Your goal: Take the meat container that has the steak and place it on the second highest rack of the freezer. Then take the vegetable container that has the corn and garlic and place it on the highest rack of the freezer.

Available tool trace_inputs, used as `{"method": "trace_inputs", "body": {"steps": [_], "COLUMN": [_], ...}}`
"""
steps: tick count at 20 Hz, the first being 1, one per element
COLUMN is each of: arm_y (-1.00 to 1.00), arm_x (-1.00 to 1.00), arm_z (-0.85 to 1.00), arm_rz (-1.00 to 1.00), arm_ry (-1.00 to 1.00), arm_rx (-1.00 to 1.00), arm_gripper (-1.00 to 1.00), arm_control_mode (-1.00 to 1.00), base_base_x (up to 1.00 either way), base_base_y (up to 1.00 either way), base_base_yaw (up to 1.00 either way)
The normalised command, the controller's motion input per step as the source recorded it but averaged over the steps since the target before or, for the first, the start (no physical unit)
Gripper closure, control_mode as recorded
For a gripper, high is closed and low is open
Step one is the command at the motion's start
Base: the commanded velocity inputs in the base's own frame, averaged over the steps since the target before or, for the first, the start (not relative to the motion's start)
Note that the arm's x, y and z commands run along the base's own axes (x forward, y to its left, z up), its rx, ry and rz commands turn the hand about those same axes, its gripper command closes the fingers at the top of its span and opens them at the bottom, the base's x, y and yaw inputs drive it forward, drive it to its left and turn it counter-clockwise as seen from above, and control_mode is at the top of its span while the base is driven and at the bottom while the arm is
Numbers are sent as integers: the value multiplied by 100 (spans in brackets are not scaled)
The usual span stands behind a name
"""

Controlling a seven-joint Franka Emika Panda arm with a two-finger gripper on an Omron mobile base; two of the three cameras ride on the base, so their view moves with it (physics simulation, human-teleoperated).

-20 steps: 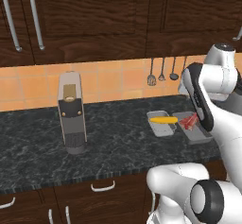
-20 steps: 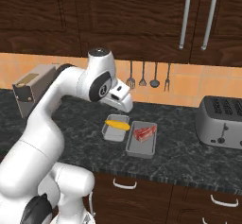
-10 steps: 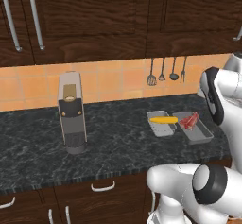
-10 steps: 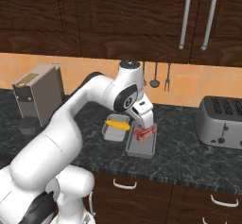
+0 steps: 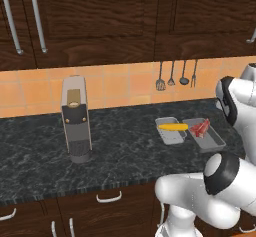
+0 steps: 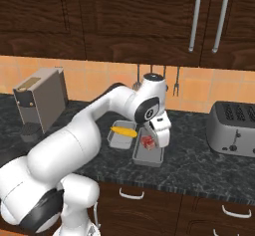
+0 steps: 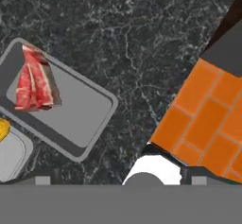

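— Steak (image 5: 201,128), where does it lie?

— On the dark speckled counter (image 5: 125,146), in the meat container (image 5: 214,140), a grey tray. In the left base view the red slab sits at the far end of that tray, and the near part of the tray is bare. The hand view shows it as a red wedge with white streaks (image 7: 34,81) resting at one end of the tray (image 7: 80,114).

— And the corn (image 5: 173,127)?

— In the vegetable container (image 5: 170,135), the second grey tray, just to the left of the meat tray, the two nearly touching. The yellow cob lies across its far half. I cannot make out any garlic in it.

— What about the gripper (image 6: 162,139)?

— In the right base view it hangs at the end of the white arm (image 6: 94,125), well above the counter, off the near end of the meat container (image 6: 148,153). Its fingers are spread well apart in the hand view, so I can tell it is open. Nothing I can see is between them.

— Anything else on the counter?

— A coffee machine (image 5: 76,118) stands well to the left of the trays, and a toaster (image 6: 234,128) sits to the right in the right base view. Utensils (image 5: 176,75) hang on the orange tiled wall behind the trays, under dark wooden cabinets (image 5: 100,21).
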Motion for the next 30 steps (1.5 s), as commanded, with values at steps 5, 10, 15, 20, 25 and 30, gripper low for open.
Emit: {"method": "trace_inputs", "body": {"steps": [5,10,15,20,25,30], "arm_y": [-7,3,2,13,6,0], "arm_x": [14,42,24,19,1,14], "arm_z": [-64,-72,-61,-40,-45,-32], "arm_rz": [-14,-1,-1,-8,-11,-7], "arm_ry": [12,7,4,15,15,0], "arm_rx": [11,15,4,1,2,7], "arm_gripper": [-100,-100,-100,-100,-100,-100], "arm_control_mode": [-100,-100,-100,-100,-100,-100], "base_base_x": [0,0,0,0,0,0], "base_base_y": [0,0,0,0,0,0], "base_base_yaw": [0,0,0,0,0,0]}}
